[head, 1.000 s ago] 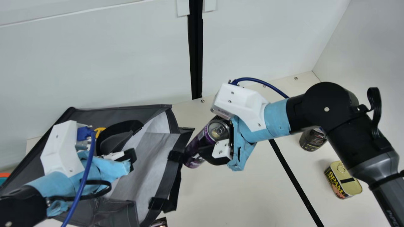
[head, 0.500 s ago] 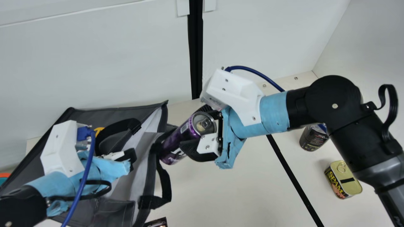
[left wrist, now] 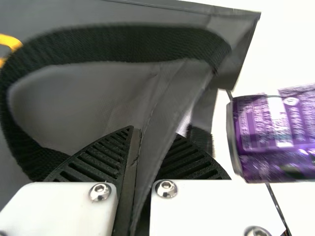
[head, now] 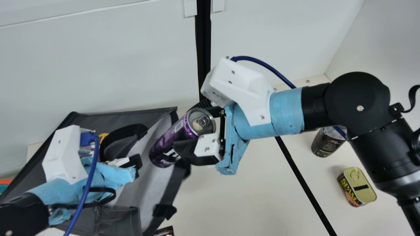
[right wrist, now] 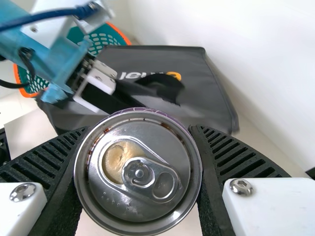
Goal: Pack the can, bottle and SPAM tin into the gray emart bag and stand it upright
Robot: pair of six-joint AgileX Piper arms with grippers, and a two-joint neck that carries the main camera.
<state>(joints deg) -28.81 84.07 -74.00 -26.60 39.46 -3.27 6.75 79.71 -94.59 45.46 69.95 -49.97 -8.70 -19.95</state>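
None seems packed: the can (head: pixel 169 135) is pinched by the right gripper (head: pixel 185 127) at the gray bag (head: pixel 108 119), whose edge is pinched by the left gripper (left wrist: pixel 155 132); bottle (head: pixel 323 144), SPAM tin (head: pixel 357 188) and standing-up are left.

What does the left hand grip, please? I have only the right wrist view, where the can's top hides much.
Observer: The left hand is closed on an edge of the gray bag.

Operator: Thank you. And how is the can held, straight or tilted?

Observer: In the main view, the can is tilted, with its base toward the bag's opening.

Operator: Where can I find the SPAM tin, please?

Observer: On the table, outside the bag: the SPAM tin is at the main view's right.
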